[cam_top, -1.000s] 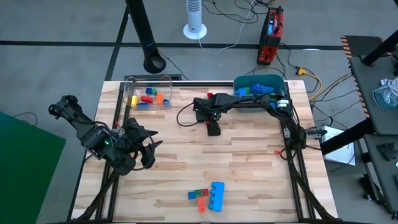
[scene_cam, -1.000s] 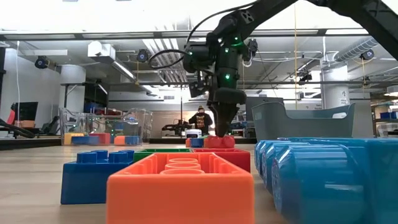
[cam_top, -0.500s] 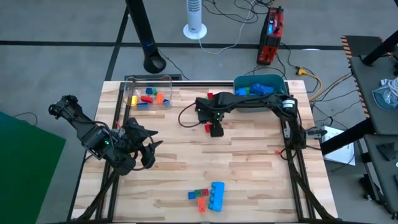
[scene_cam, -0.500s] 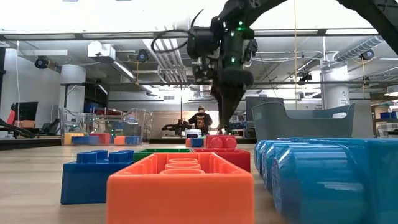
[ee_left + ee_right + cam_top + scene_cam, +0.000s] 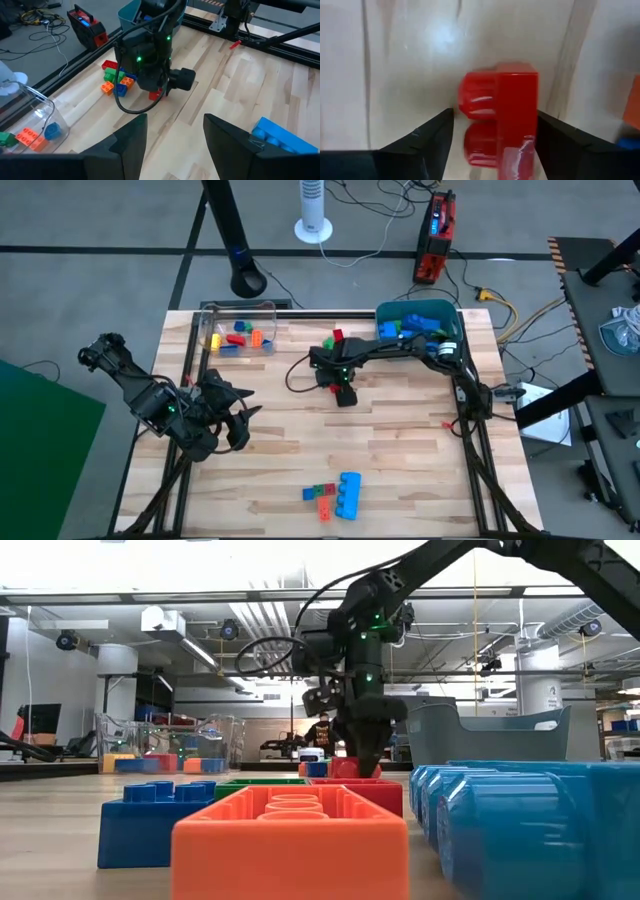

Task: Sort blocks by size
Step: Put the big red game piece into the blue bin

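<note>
Wooden table (image 5: 400, 440) carries my right gripper (image 5: 492, 145), fingers open around a small red studded plastic brick (image 5: 502, 112); left gripper (image 5: 172, 135) waits open, near left.

The bench (image 5: 400, 440) is pale wood in jointed strips, smooth with a soft sheen. The red block (image 5: 500, 112) is glossy moulded plastic that catches highlights. The orange block (image 5: 290, 830) and blue block (image 5: 150, 822) nearby look like smooth plastic too. The right claw (image 5: 492, 145) has matt dark fingers (image 5: 420, 142). The box (image 5: 238, 330) is clear plastic.
</note>
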Robot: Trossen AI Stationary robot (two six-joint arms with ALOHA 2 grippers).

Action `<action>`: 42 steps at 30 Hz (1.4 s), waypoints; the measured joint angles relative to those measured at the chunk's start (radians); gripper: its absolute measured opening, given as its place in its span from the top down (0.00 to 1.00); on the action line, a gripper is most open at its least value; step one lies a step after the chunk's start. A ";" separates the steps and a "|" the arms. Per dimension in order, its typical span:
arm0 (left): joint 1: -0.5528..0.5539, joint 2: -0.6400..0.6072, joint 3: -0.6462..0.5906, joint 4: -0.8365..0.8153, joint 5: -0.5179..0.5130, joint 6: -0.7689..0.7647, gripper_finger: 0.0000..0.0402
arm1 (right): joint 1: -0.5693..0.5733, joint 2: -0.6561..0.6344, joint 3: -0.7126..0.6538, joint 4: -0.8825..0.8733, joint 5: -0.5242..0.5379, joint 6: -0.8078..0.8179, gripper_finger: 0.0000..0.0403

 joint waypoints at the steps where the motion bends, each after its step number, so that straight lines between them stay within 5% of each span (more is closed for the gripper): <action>1: 0.000 0.000 0.000 0.000 0.000 -0.001 0.55 | 0.001 0.004 0.000 0.001 0.000 0.003 0.45; 6: 0.000 0.000 0.000 0.002 0.000 -0.007 0.55 | 0.002 -0.013 -0.003 0.000 -0.002 0.020 0.62; 18: 0.000 0.000 -0.002 0.003 -0.003 -0.007 0.55 | -0.037 -0.224 0.067 -0.281 0.018 0.212 0.62; 23: 0.000 0.000 -0.002 0.009 -0.003 -0.010 0.55 | -0.192 -0.380 0.044 -0.315 0.149 0.302 0.62; 33: 0.000 0.000 -0.002 0.025 -0.003 -0.024 0.55 | -0.681 -0.546 -0.082 -0.238 0.129 0.737 0.62; 42: 0.000 0.000 -0.002 0.026 -0.003 -0.025 0.55 | -0.723 -0.542 -0.160 -0.157 0.084 0.738 0.56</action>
